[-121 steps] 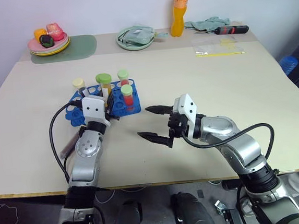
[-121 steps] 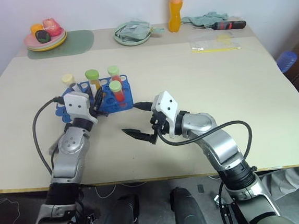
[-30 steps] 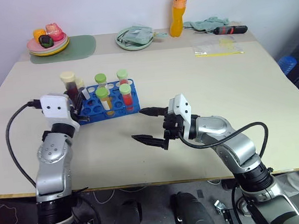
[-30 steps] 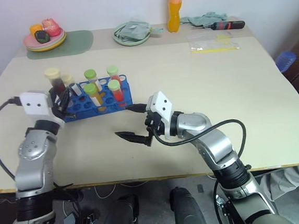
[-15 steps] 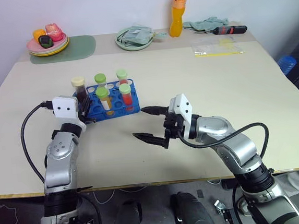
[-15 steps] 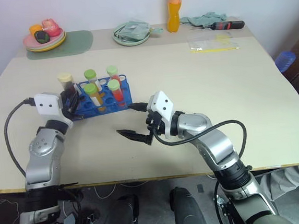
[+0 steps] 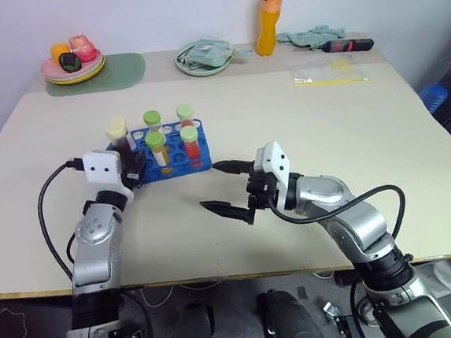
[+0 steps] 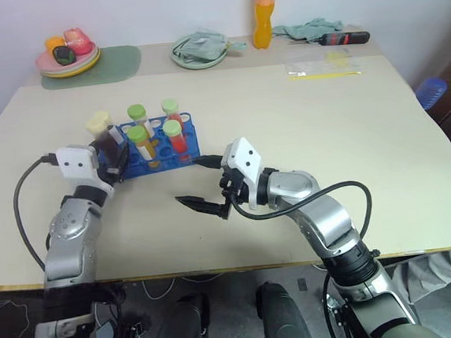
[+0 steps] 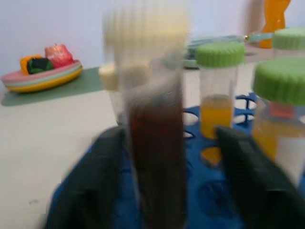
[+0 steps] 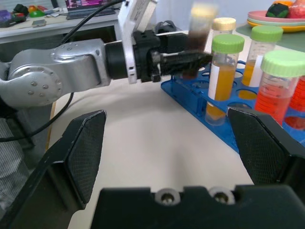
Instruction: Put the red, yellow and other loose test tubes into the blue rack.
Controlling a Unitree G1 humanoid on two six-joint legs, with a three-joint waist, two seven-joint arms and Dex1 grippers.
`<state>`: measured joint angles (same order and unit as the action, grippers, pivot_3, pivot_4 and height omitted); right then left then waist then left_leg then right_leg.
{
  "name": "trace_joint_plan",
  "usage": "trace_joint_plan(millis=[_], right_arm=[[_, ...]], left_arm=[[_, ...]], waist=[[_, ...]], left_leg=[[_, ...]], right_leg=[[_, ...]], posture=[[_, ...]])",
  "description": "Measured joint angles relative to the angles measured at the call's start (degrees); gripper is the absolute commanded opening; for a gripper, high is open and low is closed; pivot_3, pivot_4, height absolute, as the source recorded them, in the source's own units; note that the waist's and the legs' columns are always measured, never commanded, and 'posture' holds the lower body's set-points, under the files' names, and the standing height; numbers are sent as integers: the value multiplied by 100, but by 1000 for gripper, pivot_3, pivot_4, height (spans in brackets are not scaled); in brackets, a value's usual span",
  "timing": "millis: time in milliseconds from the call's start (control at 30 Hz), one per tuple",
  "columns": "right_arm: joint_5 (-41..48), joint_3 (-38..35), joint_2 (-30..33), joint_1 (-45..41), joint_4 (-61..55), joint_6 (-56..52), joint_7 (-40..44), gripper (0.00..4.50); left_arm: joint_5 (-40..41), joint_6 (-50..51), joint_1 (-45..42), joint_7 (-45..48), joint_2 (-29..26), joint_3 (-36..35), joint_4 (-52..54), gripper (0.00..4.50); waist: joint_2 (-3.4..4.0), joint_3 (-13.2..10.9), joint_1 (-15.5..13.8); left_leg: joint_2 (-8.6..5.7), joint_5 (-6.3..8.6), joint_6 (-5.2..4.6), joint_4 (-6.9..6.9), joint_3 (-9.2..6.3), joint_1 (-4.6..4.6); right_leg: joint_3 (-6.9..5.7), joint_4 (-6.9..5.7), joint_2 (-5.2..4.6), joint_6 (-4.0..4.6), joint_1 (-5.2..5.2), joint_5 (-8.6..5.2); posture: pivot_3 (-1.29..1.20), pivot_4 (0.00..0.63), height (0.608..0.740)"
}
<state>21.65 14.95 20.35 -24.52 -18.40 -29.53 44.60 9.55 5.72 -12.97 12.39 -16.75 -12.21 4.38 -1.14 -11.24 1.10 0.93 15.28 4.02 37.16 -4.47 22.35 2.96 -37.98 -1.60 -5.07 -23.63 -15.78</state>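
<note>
Now the left gripper [image 7: 132, 163] jaws stand spread around the maroon tube [image 7: 118, 140]; right gripper [image 7: 226, 189] jaws gape.

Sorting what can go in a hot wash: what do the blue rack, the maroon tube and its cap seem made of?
The blue rack: likely moulded plastic, uniform bright blue with a slight gloss and neat round holes. The maroon tube: clear wall, liquid showing through; plastic or glass, the look leaves it open. Its cream cap: opaque and matte, probably plastic.
</note>
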Motion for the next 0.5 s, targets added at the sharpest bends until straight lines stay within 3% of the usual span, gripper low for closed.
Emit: trace_joint_plan(millis=[167,367,500], right_arm=[[94,-177,161,-32,10,16,181,4500],[394,-857,848,-131,80,-38,533,4500],[427,-1402,1552,-98,636,-115,685,4500]], left_arm=[[598,411,479,34,-126,-392,1053,4394],[1751,1498,1859,733,-1157,-1463,2512,4394],[2135,1924,3253,1631,-1866,-2228,2708,4394]], waist=[[0,0,9],[2,-1,-6],[5,-3,-8]], left_leg=[[0,0,0,-1,1,0],[0,1,-1,-3,2,-3],[0,2,-3,-6,7,-5]], right_leg=[[1,2,-2,0,0,0],[0,8,-2,2,8,-2],[1,26,-2,19,12,-11]], posture=[[0,150,740],[0,150,740],[0,150,740]])
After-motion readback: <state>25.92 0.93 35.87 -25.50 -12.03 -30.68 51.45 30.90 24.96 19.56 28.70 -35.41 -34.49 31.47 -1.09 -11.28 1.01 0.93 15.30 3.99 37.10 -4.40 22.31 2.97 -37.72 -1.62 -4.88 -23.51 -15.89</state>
